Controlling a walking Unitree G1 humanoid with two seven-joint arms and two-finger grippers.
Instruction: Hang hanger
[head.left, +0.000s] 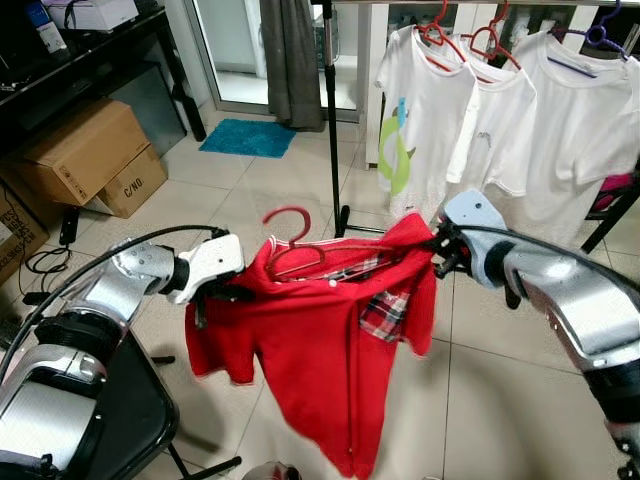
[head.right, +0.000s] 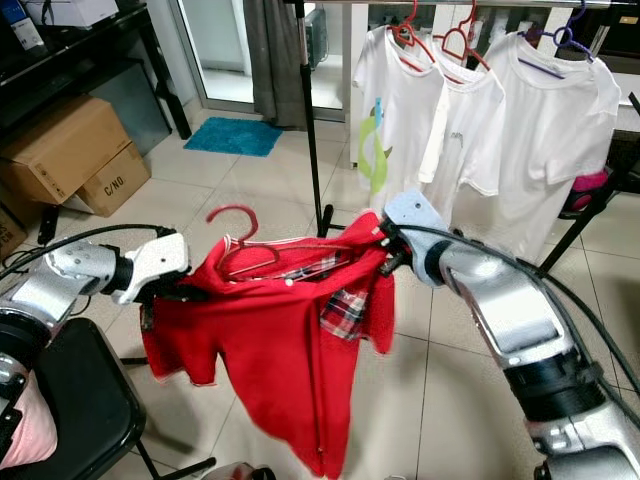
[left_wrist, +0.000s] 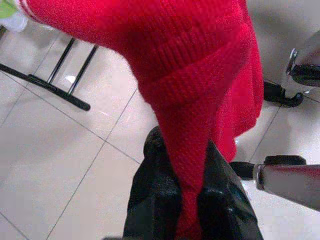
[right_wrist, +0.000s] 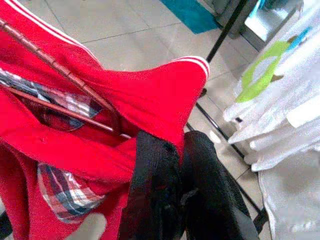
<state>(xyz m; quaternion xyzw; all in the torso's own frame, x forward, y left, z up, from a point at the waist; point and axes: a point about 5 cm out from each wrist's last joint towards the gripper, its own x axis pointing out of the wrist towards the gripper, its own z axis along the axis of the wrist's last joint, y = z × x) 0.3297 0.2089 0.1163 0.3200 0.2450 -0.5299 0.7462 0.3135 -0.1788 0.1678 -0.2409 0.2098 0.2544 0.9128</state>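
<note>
A red shirt with a plaid collar lining hangs on a red hanger, held up between my two arms in front of me. My left gripper is shut on the shirt's left shoulder; in the left wrist view the red cloth runs down between its black fingers. My right gripper is shut on the shirt's right shoulder, where the hanger's arm ends. The hanger's hook stands free above the collar. The clothes rack's pole stands behind.
Three white T-shirts hang on the rack at the back right, on red and purple hangers. Cardboard boxes and a black shelf stand at the left. A blue mat lies by the door. A black chair is at my lower left.
</note>
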